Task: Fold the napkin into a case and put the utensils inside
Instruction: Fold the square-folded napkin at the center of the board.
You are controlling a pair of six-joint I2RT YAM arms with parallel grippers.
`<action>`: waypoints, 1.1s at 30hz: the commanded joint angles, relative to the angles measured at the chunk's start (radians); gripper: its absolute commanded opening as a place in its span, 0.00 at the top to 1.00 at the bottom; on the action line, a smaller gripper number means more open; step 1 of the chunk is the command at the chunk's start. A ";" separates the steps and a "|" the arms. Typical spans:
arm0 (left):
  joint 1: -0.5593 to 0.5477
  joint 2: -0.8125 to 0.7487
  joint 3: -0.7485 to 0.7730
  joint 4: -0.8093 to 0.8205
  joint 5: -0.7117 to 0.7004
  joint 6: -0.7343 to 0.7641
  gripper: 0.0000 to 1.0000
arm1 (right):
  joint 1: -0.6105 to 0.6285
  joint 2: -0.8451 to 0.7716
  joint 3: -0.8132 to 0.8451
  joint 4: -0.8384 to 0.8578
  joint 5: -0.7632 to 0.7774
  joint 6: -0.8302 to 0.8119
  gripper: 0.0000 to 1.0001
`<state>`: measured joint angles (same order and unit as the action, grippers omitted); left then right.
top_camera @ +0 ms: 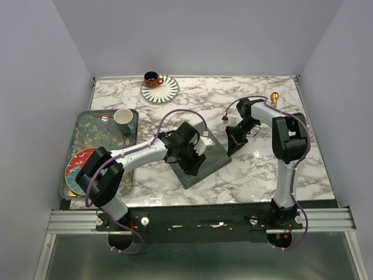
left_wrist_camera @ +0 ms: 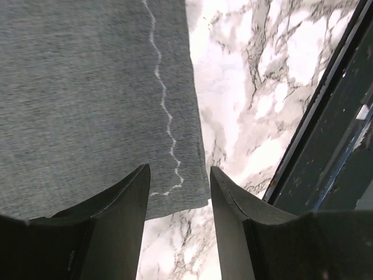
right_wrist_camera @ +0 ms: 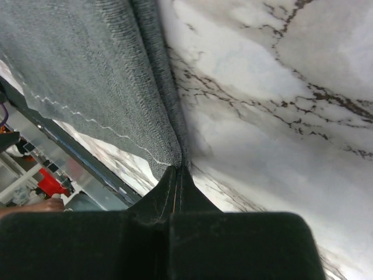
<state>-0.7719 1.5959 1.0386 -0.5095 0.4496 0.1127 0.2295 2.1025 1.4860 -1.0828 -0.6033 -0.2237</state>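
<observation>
Folding was judged to be the step in hand. The napkin lay as a dark grey, partly folded rectangle on the marble table, between the two arms. Its right-hand edge was clamped in the right gripper, whose jaws were pressed together on the cloth. The left gripper was held low over a hemmed corner, jaws apart and nothing between them, with the stitched hem just below the fingertips.

For a clean fold, the corner would best be taken right at the hem and carried over squarely while the opposite edge was pinned, so that a long narrow pouch with aligned edges would result. Only slight tension was advised, lest the cloth be dragged across the smooth marble.

One gold utensil was seen well apart, near the far right corner behind the right arm; the second could not be picked out with certainty. A patterned tray with a pale cup and a red plate was set at the left. An orange cup stood on a striped saucer at the far edge. Nothing was seen lying on the cloth, and the right arm itself was judged the chief obstacle to reaching the utensil.
</observation>
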 commanded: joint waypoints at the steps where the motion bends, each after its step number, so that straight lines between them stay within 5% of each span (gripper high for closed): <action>1: -0.082 -0.010 -0.025 0.028 -0.117 0.018 0.43 | -0.004 0.031 -0.003 0.035 0.049 0.029 0.98; 21: -0.188 0.052 -0.028 0.019 -0.242 0.056 0.47 | -0.004 0.019 -0.006 0.043 0.043 0.034 0.97; 33: -0.188 0.035 -0.026 0.008 -0.265 0.068 0.86 | -0.004 0.002 0.003 0.027 0.036 0.024 0.97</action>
<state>-0.9527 1.6424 1.0149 -0.5026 0.2100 0.1665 0.2287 2.1189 1.4837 -1.0588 -0.5701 -0.1986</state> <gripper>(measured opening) 0.177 0.028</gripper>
